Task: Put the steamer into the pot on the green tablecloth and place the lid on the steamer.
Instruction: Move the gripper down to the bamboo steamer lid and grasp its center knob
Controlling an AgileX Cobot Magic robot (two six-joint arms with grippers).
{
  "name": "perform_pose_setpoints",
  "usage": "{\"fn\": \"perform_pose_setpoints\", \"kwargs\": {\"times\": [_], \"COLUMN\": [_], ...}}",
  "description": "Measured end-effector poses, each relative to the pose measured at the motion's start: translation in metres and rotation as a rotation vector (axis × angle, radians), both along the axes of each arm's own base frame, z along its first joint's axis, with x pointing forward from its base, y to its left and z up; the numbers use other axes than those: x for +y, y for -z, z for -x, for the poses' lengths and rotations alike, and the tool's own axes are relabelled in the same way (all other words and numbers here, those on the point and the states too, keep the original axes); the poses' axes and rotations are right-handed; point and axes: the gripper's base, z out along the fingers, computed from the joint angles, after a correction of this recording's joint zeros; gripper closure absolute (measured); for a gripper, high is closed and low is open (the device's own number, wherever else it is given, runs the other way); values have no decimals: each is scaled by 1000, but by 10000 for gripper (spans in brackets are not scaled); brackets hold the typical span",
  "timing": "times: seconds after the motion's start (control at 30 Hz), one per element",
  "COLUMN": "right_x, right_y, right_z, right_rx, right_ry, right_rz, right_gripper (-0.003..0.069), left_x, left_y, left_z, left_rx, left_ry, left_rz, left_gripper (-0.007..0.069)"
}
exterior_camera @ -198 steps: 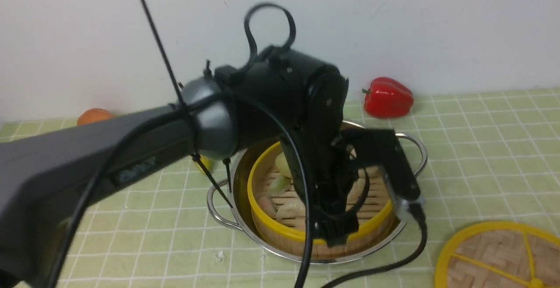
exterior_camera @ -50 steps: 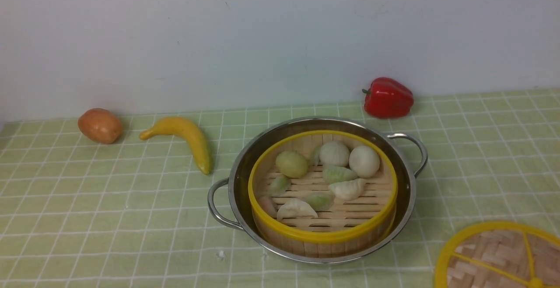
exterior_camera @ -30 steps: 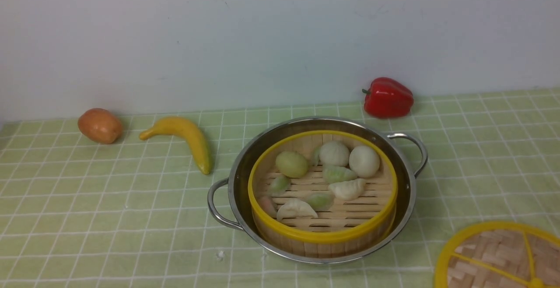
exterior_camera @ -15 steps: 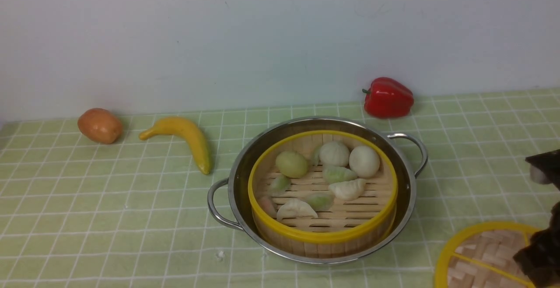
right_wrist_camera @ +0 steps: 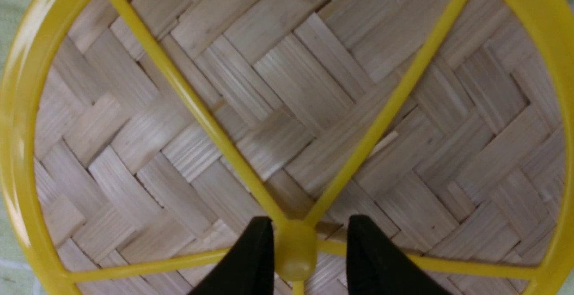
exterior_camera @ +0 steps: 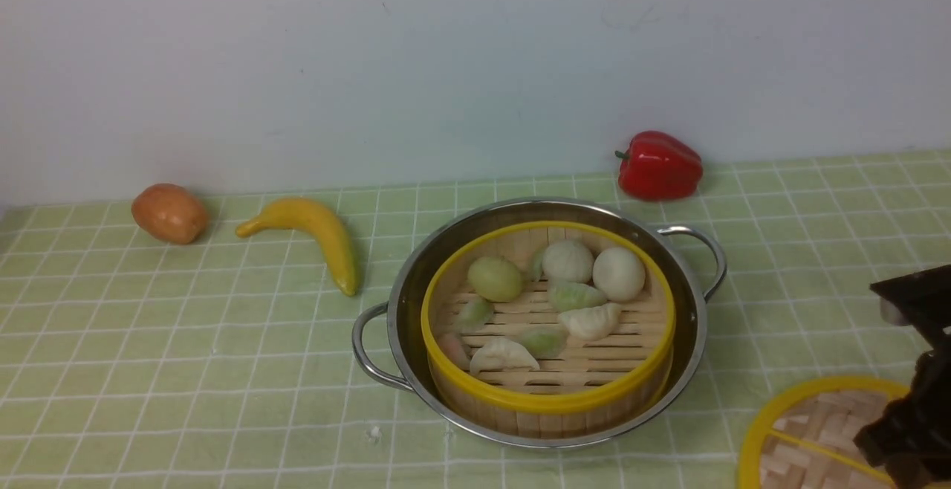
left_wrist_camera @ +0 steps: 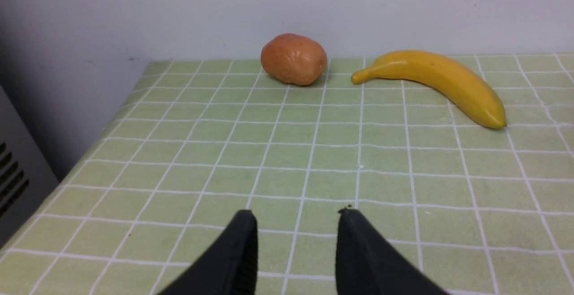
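The steamer (exterior_camera: 546, 400), a bamboo basket with a yellow rim and toy buns and dumplings inside, sits in the shiny pot (exterior_camera: 407, 303) on the green tablecloth (exterior_camera: 186, 340). The lid (exterior_camera: 810, 429) lies flat on the cloth at the near right, partly cut off by the picture's edge. My right gripper (right_wrist_camera: 307, 219) hangs low over the lid (right_wrist_camera: 287, 84), open, with its fingers either side of the yellow centre knob (right_wrist_camera: 295, 250). One finger is close against the knob, and a gap shows at the other. My left gripper (left_wrist_camera: 296, 214) is open and empty over bare cloth.
A red pepper (exterior_camera: 660, 166) stands by the wall behind the pot. A banana (exterior_camera: 319, 232) and a brown potato (exterior_camera: 169, 212) lie at the far left. The cloth's left edge (left_wrist_camera: 121, 111) drops off beside a grey vented panel (left_wrist_camera: 13, 174).
My left arm, over the steamer several seconds ago, has left the front view. My right arm has come in from the right edge and moved left over the lid.
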Motion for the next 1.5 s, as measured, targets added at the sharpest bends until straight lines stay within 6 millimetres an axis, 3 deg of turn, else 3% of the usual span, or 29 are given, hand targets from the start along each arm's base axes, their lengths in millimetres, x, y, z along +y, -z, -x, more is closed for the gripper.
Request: {"fn": "perform_pose_setpoints", "kwargs": {"times": [0.7, 0.83, 0.9, 1.2, 1.37, 1.5], "right_x": [1, 1, 1, 0, -5, -3], "right_y": [11, 11, 11, 9, -12, -71], "right_z": [-2, -3, -2, -1, -2, -8], "right_rx": [70, 68, 74, 93, 51, -144], "right_ry": [17, 17, 19, 22, 12, 29], "right_rz": [-1, -2, -3, 18, 67, 29], "right_gripper": [416, 451, 513, 513, 513, 513], "left_x": [0, 0, 0, 0, 0, 0], "left_y": [0, 0, 0, 0, 0, 0], "left_z": [0, 0, 0, 0, 0, 0], "left_rx": [0, 0, 0, 0, 0, 0], "left_ry": [0, 0, 0, 0, 0, 0], "left_rz": [0, 0, 0, 0, 0, 0], "left_gripper": [382, 382, 382, 382, 382, 382]}}
